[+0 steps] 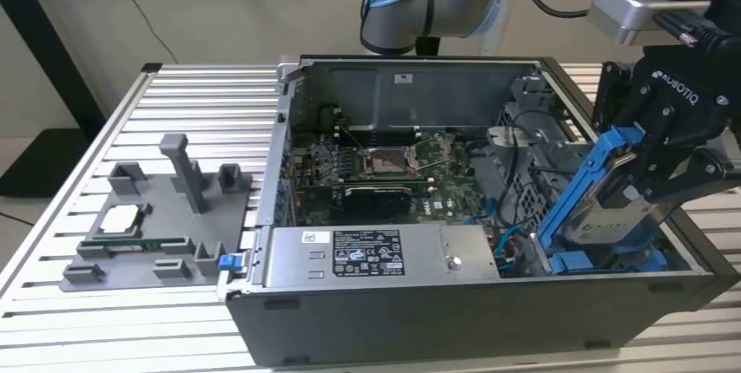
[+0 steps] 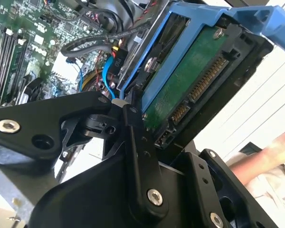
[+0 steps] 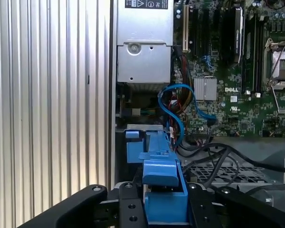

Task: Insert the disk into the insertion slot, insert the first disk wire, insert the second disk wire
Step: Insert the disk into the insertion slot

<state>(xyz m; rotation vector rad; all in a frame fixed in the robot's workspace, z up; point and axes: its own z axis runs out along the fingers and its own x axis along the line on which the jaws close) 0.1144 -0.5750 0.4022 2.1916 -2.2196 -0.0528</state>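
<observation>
The disk (image 1: 612, 215), silver with a bright blue carrier bracket, hangs tilted steeply over the open computer case's right end in the exterior view. My gripper (image 1: 651, 184) is shut on it from the exterior view's right. The second wrist view shows the disk (image 2: 190, 90) from its green circuit side with the connector bare, and a black finger (image 2: 133, 137) against its edge. The insertion slot (image 1: 602, 260), a grey bay with blue tabs, lies just below the disk's lower end. A blue wire (image 3: 173, 109) loops loose beside the bay, with black cables near it.
The grey power supply box (image 1: 370, 256) with its label fills the case's front. The motherboard and processor socket (image 1: 388, 160) lie behind it. A grey fixture tray (image 1: 151, 225) holds parts on the slatted table (image 1: 173, 104). A person's arm (image 2: 270, 152) is outside the case.
</observation>
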